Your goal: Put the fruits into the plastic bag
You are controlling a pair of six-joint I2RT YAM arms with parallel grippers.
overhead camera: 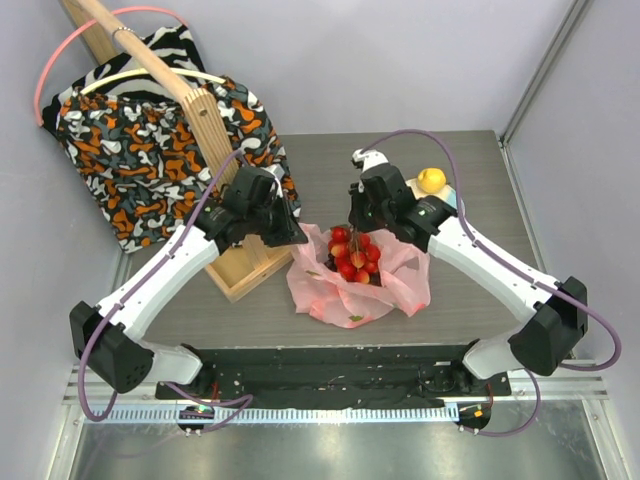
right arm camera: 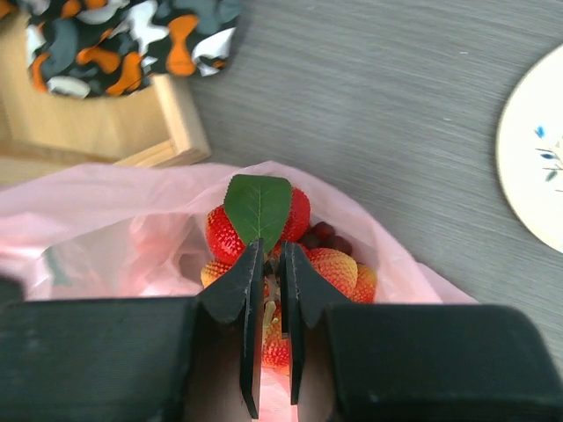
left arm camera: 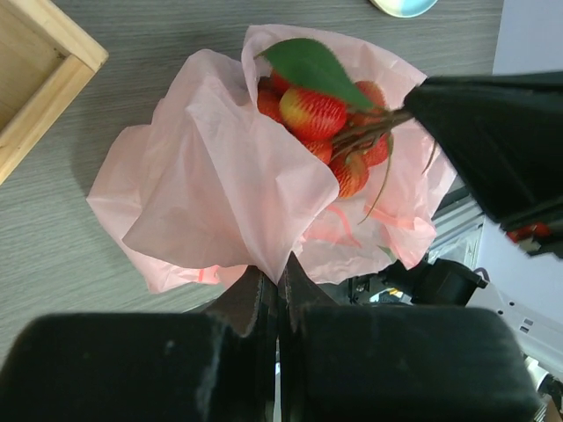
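Step in hand (judged): the strawberry bunch is going into the bag, with one arm holding the mouth open.

- Left gripper (left arm camera: 277, 271): jaws fully closed, pinching the left edge of the pink bag (left arm camera: 211, 185) and lifting that fold off the table.
- Right gripper (right arm camera: 271, 253): jaws narrow, clamped on the stems of the strawberry bunch (left arm camera: 312, 112). A green leaf (right arm camera: 258, 204) stands just ahead of the fingertips.
- The bunch sits in the bag's open mouth, at the middle of the table. I cannot tell whether it rests on the bottom.

To do it well:
- The left pinch should hold the edge high and pulled away, so the thin film does not fold over the opening.
- Lower the bunch until the berries sit below the rim, then open the right jaws only a little. The thin stems may cling to the pads.
- Lift straight up, so the leaf and stems do not drag the film.

Looks:
- Bag: thin, crinkled and translucent, collapsed in loose folds.
- Berries: red to orange, with a rough skin.
- Dark grapes (right arm camera: 324, 234) show beneath the berries.
- A yellow lemon (overhead camera: 432, 180) is on the plate (right arm camera: 532, 149), apart from the bag and not yet bagged.
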